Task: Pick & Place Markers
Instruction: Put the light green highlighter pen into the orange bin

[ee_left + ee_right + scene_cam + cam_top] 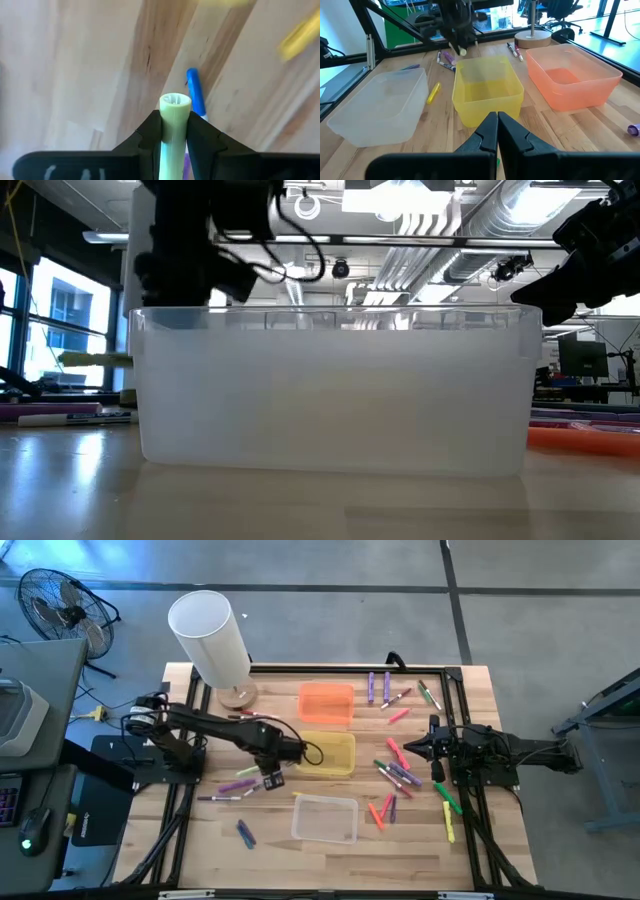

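My left gripper (272,776) hangs over the table just left of the yellow bin (330,753), shut on a light green marker (175,107); the right wrist view shows it too (456,44). Several markers (236,786) lie on the wood beneath it, and a blue marker (196,92) lies right below. More markers (400,776) are scattered right of the bins, with others (386,690) near the far edge. My right gripper (410,748) is shut and hovers over the right-hand scatter, its fingers (496,127) pointing toward the yellow bin (487,90). My left gripper pinches the light green marker between its two fingers, which lie across the barrel and point down at the table. The marker's ribbed end (175,101) sticks out to one side of the fingers (150,131). It is lifted clear of the table (462,51).
Three bins sit mid-table: orange (326,702) at the far side, yellow in the middle, clear (325,818) at the near side and filling the low view (335,390). A white cylinder lamp (210,635) stands at the far left. A yellow marker (434,93) lies between the clear and yellow bins.
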`<state>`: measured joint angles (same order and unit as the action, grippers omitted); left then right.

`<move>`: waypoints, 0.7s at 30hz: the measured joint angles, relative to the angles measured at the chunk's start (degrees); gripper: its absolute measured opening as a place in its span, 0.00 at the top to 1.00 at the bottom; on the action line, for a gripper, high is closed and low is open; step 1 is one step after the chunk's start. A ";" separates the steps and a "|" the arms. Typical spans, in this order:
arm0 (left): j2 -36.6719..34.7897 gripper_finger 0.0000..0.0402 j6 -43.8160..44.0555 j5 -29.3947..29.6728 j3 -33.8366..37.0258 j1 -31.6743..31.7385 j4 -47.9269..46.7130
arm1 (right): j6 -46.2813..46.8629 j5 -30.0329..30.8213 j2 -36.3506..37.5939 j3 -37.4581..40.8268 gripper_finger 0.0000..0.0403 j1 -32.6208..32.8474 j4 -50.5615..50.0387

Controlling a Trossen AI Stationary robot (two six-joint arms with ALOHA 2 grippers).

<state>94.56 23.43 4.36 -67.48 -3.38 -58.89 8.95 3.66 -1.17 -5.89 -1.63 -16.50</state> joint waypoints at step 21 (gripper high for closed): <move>19.28 0.85 -25.87 5.74 -50.05 15.50 -5.36 | 0.00 -0.01 0.00 -0.04 1.00 0.00 -0.13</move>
<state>113.84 -2.44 10.10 -117.53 12.12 -64.25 8.95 3.65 -1.17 -5.93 -1.63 -16.63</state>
